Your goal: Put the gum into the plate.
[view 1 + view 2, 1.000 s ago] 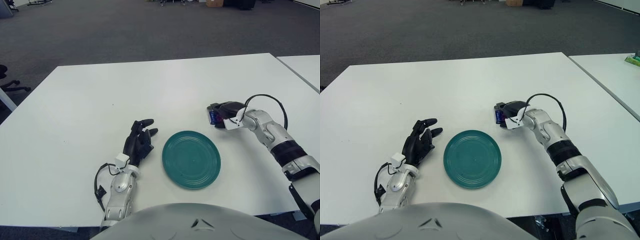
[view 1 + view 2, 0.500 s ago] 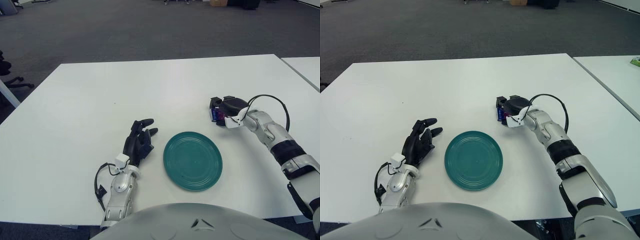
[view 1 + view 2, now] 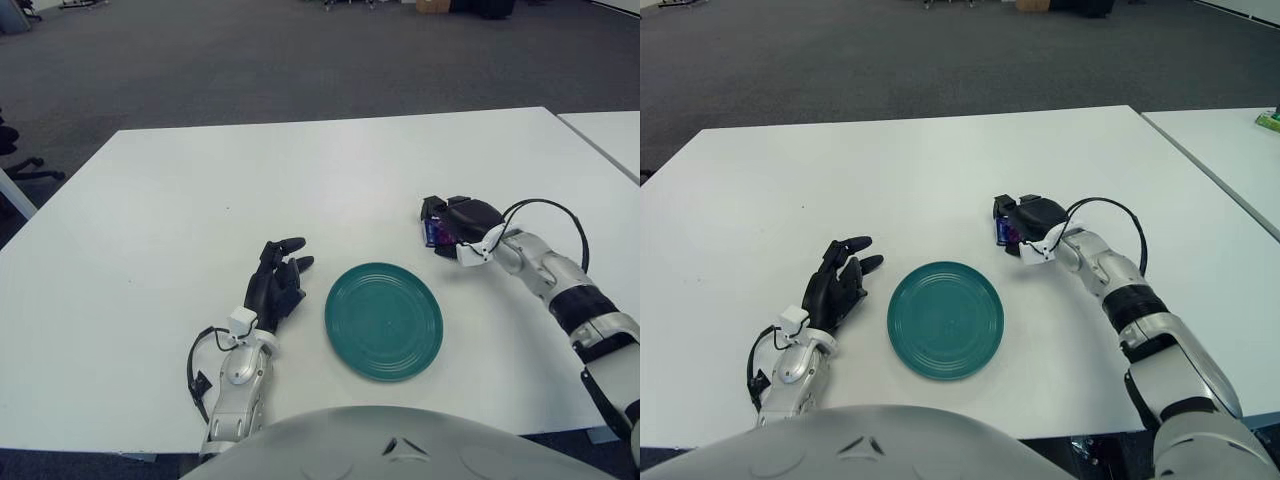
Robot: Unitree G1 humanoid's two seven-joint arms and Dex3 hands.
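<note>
Right hand point(image 3: 458, 222) curled around the gum point(image 3: 432, 232), a small blue-purple pack showing at the fingers' left side; hand and gum sit up and to the right of the plate point(image 3: 384, 320), near it but not over it. Can't tell if the gum touches the table point(image 3: 200, 190). Teal plate lies flat on the white table, nothing in it. Left hand point(image 3: 276, 285) shows just left of the plate, black fingers loosely extended, holding nothing. A second white table point(image 3: 1230, 150) stands off to the right
</note>
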